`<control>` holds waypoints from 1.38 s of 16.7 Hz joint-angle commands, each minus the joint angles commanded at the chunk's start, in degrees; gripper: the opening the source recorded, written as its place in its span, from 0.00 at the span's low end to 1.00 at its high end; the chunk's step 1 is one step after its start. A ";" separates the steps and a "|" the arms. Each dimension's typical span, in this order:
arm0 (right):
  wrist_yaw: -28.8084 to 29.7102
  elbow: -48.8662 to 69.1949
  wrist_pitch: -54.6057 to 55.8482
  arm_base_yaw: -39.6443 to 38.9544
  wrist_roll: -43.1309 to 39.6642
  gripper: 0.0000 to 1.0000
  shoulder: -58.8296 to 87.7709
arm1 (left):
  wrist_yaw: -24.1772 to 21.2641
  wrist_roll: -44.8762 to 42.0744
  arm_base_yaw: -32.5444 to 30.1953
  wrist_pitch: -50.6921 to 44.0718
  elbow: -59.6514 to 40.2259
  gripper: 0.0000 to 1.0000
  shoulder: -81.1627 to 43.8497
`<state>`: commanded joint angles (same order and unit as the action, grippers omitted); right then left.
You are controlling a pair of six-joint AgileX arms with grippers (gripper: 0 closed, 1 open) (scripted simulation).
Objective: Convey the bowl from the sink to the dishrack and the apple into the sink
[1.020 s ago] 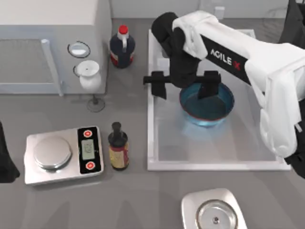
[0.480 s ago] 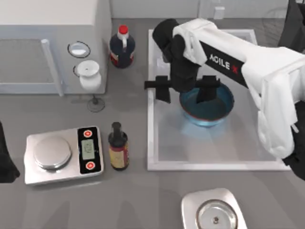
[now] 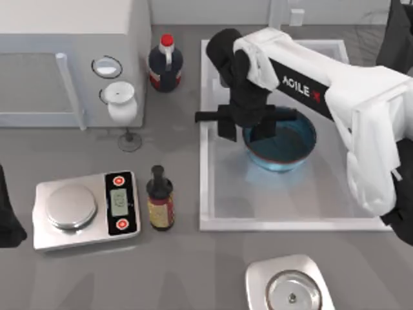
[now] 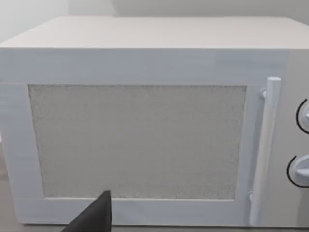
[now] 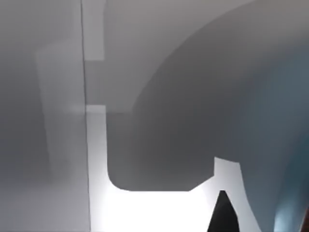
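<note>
- Right arm reaches across the sink (image 3: 210, 194) from the top view's right side; the right gripper (image 3: 245, 129) sits low over the left edge of the bowl (image 3: 284, 145).
- Gripper fingers: one dark finger (image 3: 227, 128) stands outside the bowl's left rim, the other stands inside the bowl. The rim lies between them. The gap looks narrow, but I cannot tell whether the pads press on the rim.
- The bowl is blue with a reddish-brown rim, upright, and rests on the sink floor in about the middle of the basin.
- The sink is white and rectangular with a raised rim, and takes up the right half of the table.
- Right wrist view: pale sink floor, a curved blue-grey bowl wall (image 5: 270, 145) close up, and a dark fingertip (image 5: 223, 215) at the lower edge.
- Left arm is parked at the table's left edge, near the scale (image 3: 87, 210). The left wrist view faces the microwave (image 4: 140, 140), with a dark tip of the left gripper (image 4: 96, 217) low in the picture; cannot tell how its fingers stand.
- Other items, well apart from the sink: dark jug with red cap (image 3: 166, 63), small brown bottle (image 3: 160, 197) beside the scale, steel pan on a silver base (image 3: 290, 290) at the near edge.
</note>
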<state>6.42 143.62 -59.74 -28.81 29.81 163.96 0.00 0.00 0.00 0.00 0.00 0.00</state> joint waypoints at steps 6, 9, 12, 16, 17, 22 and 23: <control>0.00 0.00 0.00 0.00 0.00 0.00 0.00 | 0.00 0.00 0.00 0.00 0.00 1.00 0.00; 0.00 0.00 0.00 0.00 0.00 0.00 0.00 | 0.00 0.00 0.00 0.00 0.00 1.00 0.00; 0.06 -0.27 -0.03 0.10 0.06 0.00 -0.54 | 0.00 0.00 0.00 0.00 0.00 1.00 0.00; 0.51 -3.93 -3.26 -3.23 2.70 0.00 -6.85 | 0.00 0.00 0.00 0.00 0.00 1.00 0.00; 0.69 -5.67 -4.69 -4.61 3.95 0.00 -9.90 | 0.00 0.00 0.00 0.00 0.00 1.00 0.00; 1.76 -17.29 -14.33 -13.38 12.56 0.00 -30.91 | 0.00 0.00 0.00 0.00 0.00 1.00 0.00; 1.99 -19.84 -16.51 -15.31 14.52 0.00 -35.62 | 0.00 0.00 0.00 0.00 0.00 1.00 0.00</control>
<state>8.41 123.78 -76.25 -44.13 44.32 128.34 0.00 0.00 0.00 0.00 0.00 0.00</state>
